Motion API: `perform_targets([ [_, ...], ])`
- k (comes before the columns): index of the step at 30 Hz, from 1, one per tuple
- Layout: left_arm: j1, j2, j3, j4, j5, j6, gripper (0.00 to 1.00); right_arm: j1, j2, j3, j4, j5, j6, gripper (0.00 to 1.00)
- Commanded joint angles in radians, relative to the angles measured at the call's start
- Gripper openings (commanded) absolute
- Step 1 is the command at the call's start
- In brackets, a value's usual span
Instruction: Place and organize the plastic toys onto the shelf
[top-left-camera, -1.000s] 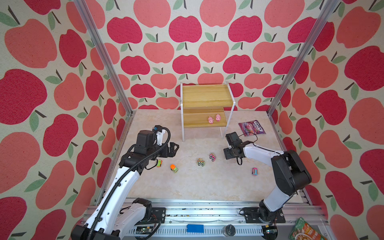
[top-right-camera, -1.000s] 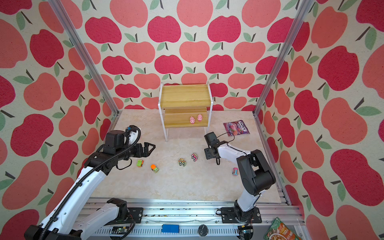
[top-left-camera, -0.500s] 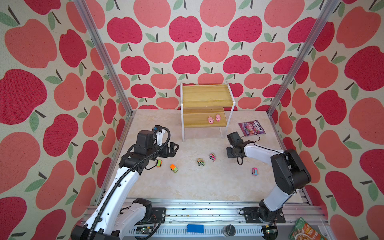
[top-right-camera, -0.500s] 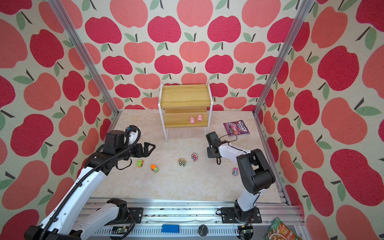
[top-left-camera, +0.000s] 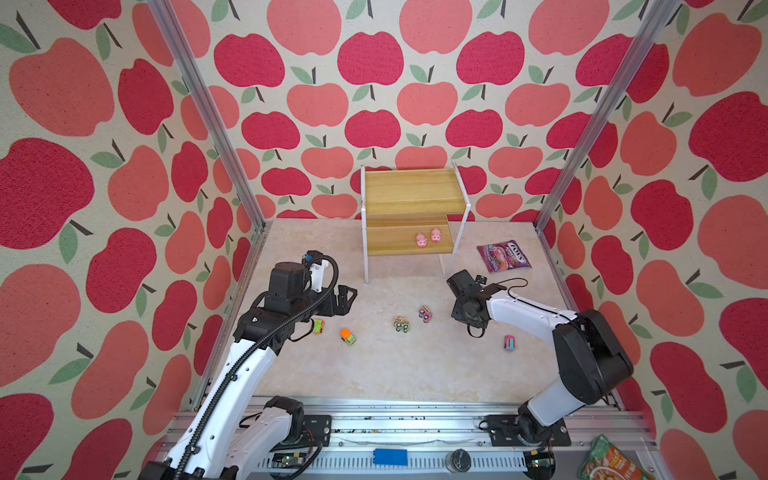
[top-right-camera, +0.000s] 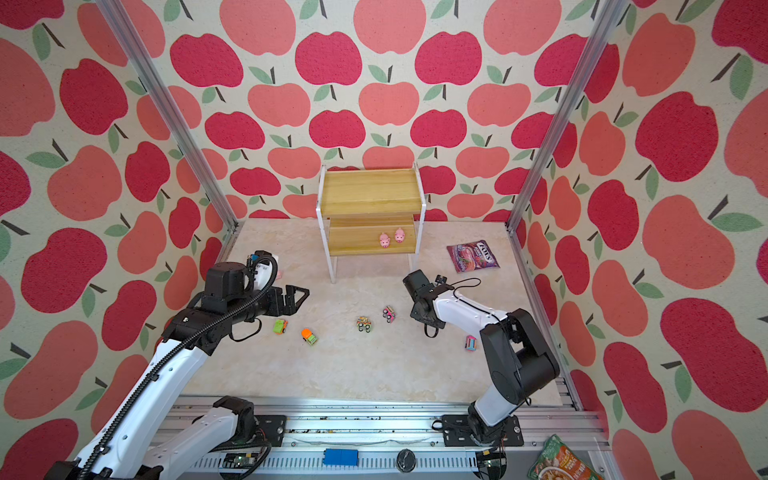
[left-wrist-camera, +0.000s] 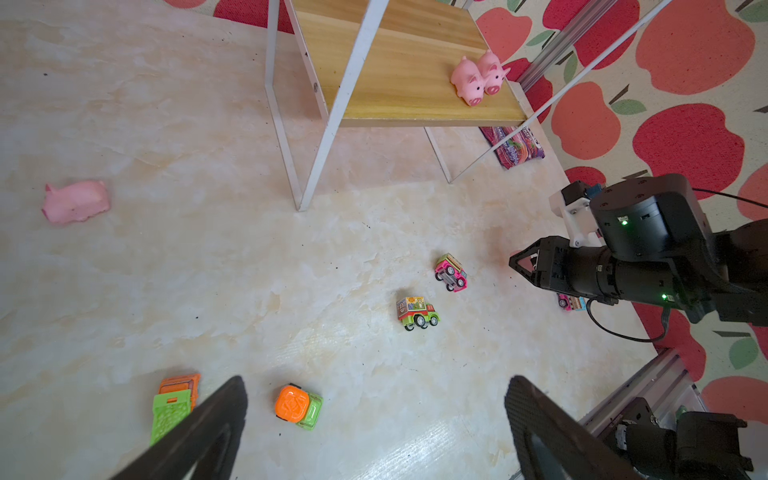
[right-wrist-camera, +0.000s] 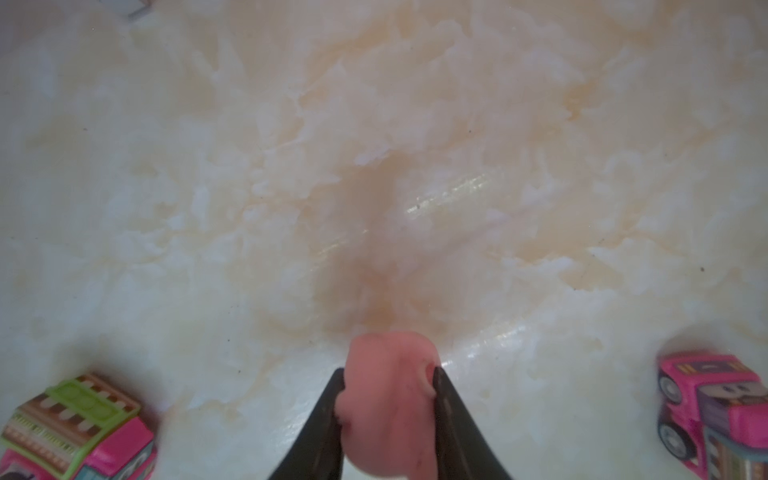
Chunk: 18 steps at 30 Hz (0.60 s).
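Right gripper (right-wrist-camera: 388, 376) is clamped on a pink pig (right-wrist-camera: 390, 415), low over the table (top-left-camera: 374, 374), with a car on either side. Left gripper (left-wrist-camera: 374, 382) has its jaws wide apart and holds nothing, near the green car (left-wrist-camera: 172, 409) and orange car (left-wrist-camera: 298, 407). Shelf (top-left-camera: 415, 191) stands at the back, with two pigs (top-left-camera: 421, 240) side by side on the lower board. Another pig (left-wrist-camera: 75, 201) lies on its side on the table.

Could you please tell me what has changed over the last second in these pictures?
The right claw closed on a small pink plastic pig; its arm moved and turned the claw. The left claw stayed wide open, and the two pink pigs on the wood-grain two-tier shelf and the small wheeled toy cars kept their places.
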Motion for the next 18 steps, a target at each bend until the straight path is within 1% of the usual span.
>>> perform_targets([
  [1,0.001,-0.015,-0.007,0.004,0.017,0.002,0.99,0.013,0.018,0.003,-0.098,0.014,0.264,0.34],
  [7,-0.002,-0.032,-0.010,0.009,0.019,0.000,0.99,0.031,0.115,0.095,-0.135,-0.019,0.378,0.35],
  [11,-0.002,-0.036,-0.010,0.007,0.021,0.000,0.99,0.045,0.155,0.144,-0.129,-0.039,0.416,0.39],
  [14,-0.002,-0.043,-0.011,0.007,0.013,0.003,0.99,0.055,0.160,0.179,-0.121,-0.046,0.385,0.49],
  [16,-0.002,-0.041,-0.011,0.007,0.011,0.004,0.99,0.061,0.144,0.184,-0.099,-0.043,0.325,0.55],
  [18,-0.002,-0.034,-0.011,0.006,0.014,0.004,0.99,0.063,0.116,0.157,-0.036,-0.063,0.244,0.61],
])
